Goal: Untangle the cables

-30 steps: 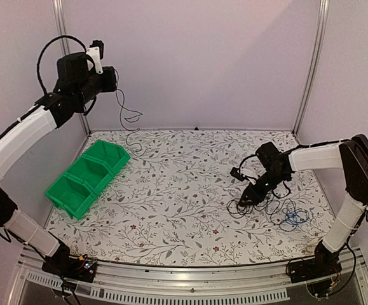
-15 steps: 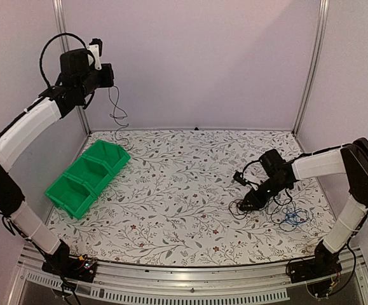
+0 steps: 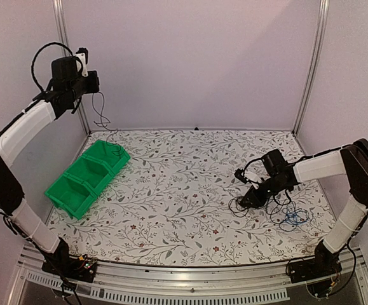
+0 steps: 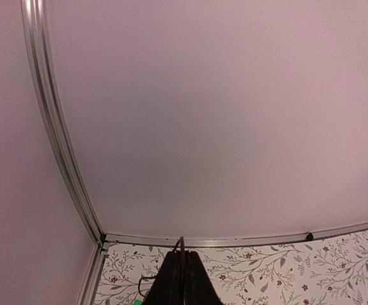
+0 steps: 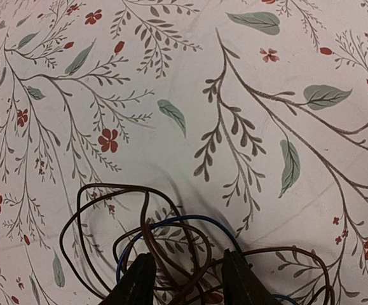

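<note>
My left gripper (image 3: pixel 93 82) is raised high at the back left and shut on one thin dark cable (image 3: pixel 98 115), which hangs down from it toward the green bins. In the left wrist view the closed fingers (image 4: pixel 171 283) pinch that cable (image 4: pixel 180 246). My right gripper (image 3: pixel 250 197) is low on the table at the left edge of the tangled cables (image 3: pixel 271 206), dark loops with a bright blue one (image 3: pixel 292 219). In the right wrist view the gripper (image 5: pixel 187 283) is open, with dark brown loops (image 5: pixel 139 219) and the blue cable (image 5: pixel 193 219) lying between its fingers (image 5: pixel 136 283).
A row of green bins (image 3: pixel 88 175) lies on the left of the flowered table (image 3: pixel 184 184). Metal frame posts stand at the back left (image 3: pixel 61 38) and back right (image 3: pixel 314 63), with pale walls behind.
My left arm has swung left and back with the cable, and its hanging end now dangles nearer the bins. My right gripper has shifted slightly at the tangle's edge.
</note>
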Robot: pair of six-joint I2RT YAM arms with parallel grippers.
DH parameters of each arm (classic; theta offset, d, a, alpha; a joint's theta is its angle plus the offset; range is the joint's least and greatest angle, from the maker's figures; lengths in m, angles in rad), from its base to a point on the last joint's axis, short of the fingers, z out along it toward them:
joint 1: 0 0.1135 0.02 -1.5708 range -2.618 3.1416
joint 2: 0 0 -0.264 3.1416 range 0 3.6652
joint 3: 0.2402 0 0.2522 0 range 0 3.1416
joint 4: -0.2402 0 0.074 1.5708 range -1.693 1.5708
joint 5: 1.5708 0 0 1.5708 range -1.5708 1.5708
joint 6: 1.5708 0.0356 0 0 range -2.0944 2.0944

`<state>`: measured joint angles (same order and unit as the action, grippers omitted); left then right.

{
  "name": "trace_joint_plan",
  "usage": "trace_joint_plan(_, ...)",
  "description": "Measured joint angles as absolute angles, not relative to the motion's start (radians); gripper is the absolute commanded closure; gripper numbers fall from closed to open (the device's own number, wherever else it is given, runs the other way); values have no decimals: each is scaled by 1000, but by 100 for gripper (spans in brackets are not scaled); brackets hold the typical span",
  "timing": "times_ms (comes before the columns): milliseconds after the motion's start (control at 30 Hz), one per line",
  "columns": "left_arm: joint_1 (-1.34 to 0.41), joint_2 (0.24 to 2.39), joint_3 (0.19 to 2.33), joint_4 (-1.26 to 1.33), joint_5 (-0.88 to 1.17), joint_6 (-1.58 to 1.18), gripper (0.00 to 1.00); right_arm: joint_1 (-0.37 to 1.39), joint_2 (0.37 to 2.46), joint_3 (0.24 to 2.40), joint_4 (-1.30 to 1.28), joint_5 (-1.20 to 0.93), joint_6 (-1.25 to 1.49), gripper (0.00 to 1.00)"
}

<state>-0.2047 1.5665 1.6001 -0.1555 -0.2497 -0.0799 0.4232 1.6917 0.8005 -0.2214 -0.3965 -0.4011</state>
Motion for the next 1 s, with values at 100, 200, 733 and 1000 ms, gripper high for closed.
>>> trace_joint_plan(100,-187,1576,1587,-155,-235,-99,100,423,1689,794,-208,-393,-402,60)
trace_joint_plan(200,-181,1604,1587,-154,-228,-110,100,423,1686,787,-198,-390,-402,60)
trace_joint_plan(733,-166,1652,1476,-163,-251,-147,100,423,1684,784,-191,-374,-401,59)
trace_joint_plan(1000,-162,1567,1377,-154,-252,-143,100,423,1684,786,-193,-371,-401,59)
